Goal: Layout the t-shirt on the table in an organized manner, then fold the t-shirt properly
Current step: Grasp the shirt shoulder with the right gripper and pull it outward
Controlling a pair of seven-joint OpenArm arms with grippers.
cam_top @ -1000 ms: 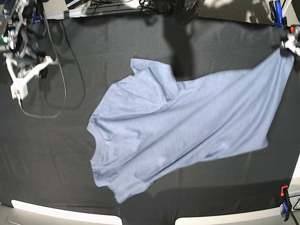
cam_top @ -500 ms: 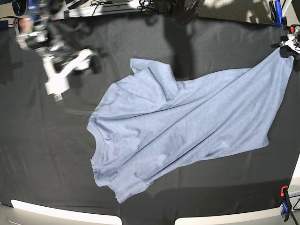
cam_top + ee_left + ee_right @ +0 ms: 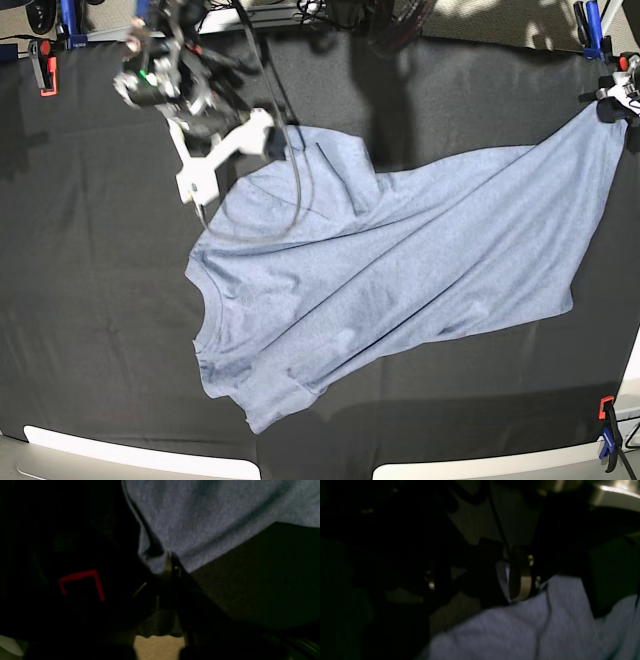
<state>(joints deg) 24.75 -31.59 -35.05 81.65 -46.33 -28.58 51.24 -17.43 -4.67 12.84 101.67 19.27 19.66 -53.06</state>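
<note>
Black wrinkled cloth covers the table [image 3: 90,330], and the t-shirt [image 3: 400,270] lies skewed across the middle of it, collar toward the near left edge, one sleeve folded over on top, and one hem corner stretched out to the far right corner of the table.

My left pincer [image 3: 612,100] is pressed together on that stretched corner of the t-shirt; the left wrist view shows the fabric [image 3: 200,517] bunched into the dark tips. My right pincer [image 3: 200,180] sits at the far left shoulder of the t-shirt with its prongs spread, holding nothing that I can make out.

Trouble I foresee: if I close my right pincer too shallow, it may catch only the folded sleeve and not the shoulder, and the lift would twist the shirt further. A hard pull from my left side could drag the whole garment off toward the table's right rim.

My right arm reaches in from the far left edge, tilted down over the cloth, cable looping across the shirt. My left arm is barely in view.
</note>
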